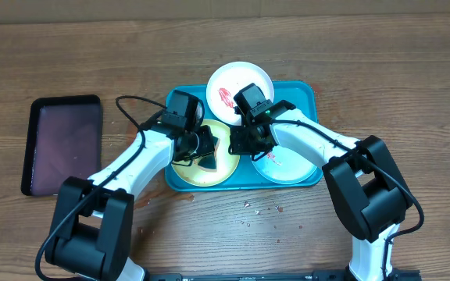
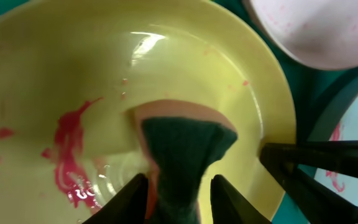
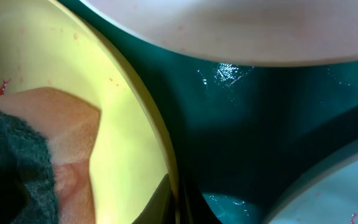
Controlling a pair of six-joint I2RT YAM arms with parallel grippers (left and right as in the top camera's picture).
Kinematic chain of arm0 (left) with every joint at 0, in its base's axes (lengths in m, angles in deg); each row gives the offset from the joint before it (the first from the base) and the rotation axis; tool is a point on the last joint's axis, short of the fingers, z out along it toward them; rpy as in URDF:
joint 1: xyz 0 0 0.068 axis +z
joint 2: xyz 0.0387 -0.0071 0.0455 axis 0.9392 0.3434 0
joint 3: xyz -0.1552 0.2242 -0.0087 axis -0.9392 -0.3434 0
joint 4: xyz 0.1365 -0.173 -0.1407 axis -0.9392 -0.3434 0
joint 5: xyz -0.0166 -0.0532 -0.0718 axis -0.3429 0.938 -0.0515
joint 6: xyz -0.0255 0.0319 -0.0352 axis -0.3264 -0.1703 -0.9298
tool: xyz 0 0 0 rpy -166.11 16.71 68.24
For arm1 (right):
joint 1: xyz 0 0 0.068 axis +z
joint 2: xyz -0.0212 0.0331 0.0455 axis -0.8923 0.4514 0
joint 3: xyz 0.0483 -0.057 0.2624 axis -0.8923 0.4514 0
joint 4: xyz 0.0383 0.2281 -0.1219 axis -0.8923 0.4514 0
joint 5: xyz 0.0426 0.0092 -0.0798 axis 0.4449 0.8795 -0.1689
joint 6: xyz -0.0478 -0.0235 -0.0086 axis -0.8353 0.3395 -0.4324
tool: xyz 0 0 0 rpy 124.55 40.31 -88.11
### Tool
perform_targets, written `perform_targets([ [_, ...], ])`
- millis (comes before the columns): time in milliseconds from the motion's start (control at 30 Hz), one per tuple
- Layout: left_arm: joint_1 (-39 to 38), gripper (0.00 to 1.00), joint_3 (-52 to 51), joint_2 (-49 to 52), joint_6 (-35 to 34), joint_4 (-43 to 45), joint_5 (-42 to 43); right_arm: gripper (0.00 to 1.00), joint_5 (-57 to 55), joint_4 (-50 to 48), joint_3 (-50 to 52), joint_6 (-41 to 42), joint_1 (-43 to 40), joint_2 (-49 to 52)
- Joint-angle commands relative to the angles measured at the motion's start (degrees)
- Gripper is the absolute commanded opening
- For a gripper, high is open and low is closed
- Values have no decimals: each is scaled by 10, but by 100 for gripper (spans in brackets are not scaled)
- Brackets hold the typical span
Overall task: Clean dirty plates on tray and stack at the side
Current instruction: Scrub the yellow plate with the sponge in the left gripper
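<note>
The teal tray holds three plates. The white plate with a red smear sits at the back. The yellow-green plate is at the front left and the pale mint plate at the front right. My left gripper is part open around a sponge, orange with a dark green scrub face, pressed into the yellow plate beside red smears. My right gripper is shut on the yellow plate's right rim, pinching it.
A black rectangular tray lies on the wooden table at the left. Small crumbs lie on the table in front of the teal tray.
</note>
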Motion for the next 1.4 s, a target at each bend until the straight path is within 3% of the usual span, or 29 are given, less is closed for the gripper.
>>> perform_targets([
  [0,-22,35,-5,5,-10,10,-10,4,-3,3,2,3,2,13],
  [367,-28,33,-5,25,-10,-13,-71,4,-4,5,2,3,2,13],
  [533,-23,4,-4,41,-10,-13,-71,4,-4,5,2,3,2,13],
  [667,3,4,17,33,-9,-41,-83,4,-4,7,2,2,2,13],
  [800,49,4,56,30,17,-95,-206,4,-6,10,2,2,2,13],
  [900,64,4,72,30,49,-96,-226,4,-10,10,2,2,2,13],
  [1033,65,4,118,30,51,-98,-150,4,-12,10,2,2,2,13],
  [1200,64,4,130,33,46,-67,35,4,-12,10,2,2,2,13],
  [1367,37,4,110,49,37,-66,46,4,-12,9,2,2,2,13],
])
